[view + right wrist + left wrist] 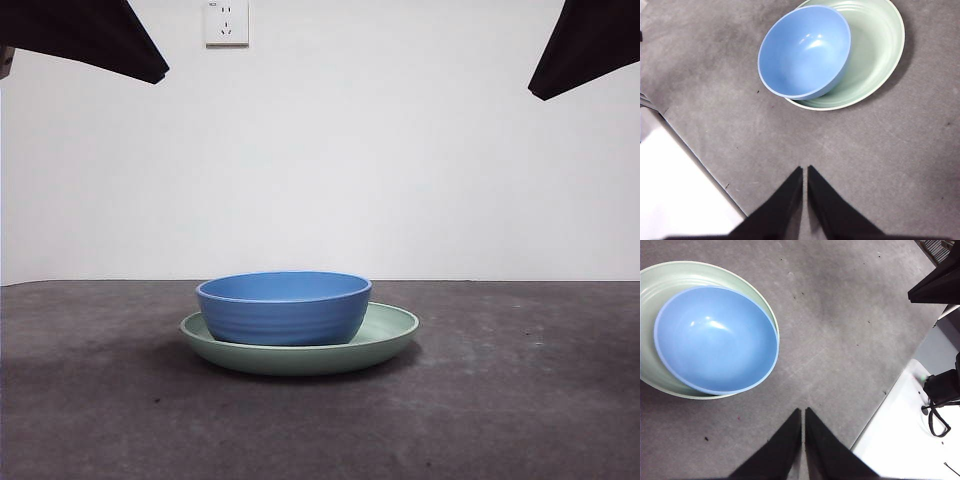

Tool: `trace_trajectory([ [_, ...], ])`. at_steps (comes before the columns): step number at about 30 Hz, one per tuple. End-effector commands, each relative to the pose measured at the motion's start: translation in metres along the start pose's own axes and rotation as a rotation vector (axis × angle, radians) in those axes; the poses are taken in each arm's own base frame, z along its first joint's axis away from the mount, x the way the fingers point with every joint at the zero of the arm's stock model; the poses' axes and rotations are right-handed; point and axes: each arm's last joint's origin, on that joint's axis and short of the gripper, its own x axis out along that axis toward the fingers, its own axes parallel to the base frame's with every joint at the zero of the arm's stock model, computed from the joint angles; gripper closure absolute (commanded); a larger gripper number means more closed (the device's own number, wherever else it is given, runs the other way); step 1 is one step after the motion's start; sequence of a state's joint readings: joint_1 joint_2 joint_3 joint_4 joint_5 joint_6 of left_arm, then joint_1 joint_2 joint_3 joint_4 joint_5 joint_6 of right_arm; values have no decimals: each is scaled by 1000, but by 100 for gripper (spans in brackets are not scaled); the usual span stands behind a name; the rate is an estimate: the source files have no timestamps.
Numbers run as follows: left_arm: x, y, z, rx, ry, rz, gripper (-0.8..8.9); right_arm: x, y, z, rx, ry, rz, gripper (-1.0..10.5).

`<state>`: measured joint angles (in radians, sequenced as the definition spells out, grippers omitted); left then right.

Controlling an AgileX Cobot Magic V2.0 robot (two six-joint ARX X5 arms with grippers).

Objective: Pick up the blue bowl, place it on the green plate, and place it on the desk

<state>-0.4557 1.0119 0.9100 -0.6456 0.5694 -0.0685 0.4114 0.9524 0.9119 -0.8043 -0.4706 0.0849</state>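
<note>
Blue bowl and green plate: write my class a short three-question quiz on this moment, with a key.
1. True or false: the blue bowl sits inside the green plate.
2. Multiple choice: in the front view, the bowl sits A) centred on the plate, B) off-centre toward the plate's left side, C) on the desk beside the plate.
3. Fill in: the left gripper and right gripper are each ____ of the dishes, holding nothing.

Key: 1 true. 2 B. 3 clear.
</note>
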Motion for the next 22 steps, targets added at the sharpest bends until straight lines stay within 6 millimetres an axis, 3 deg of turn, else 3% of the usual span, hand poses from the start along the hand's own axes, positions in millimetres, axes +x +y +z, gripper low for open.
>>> trace_trajectory([
  [1,-7,-5,4,37,-38,-7,804,0,2,3,-19,-9,5,937],
  [4,-22,-10,6,130,-128,27,804,0,2,4,-19,-10,5,937],
  [11,-77,-16,9,397,-572,254,804,0,2,4,-20,-10,5,937],
  [16,-101,-11,-18,424,-835,559,804,0,2,4,-21,-12,5,937],
  [22,-97,5,-65,344,-920,825,804,0,2,4,-21,-12,5,937],
])
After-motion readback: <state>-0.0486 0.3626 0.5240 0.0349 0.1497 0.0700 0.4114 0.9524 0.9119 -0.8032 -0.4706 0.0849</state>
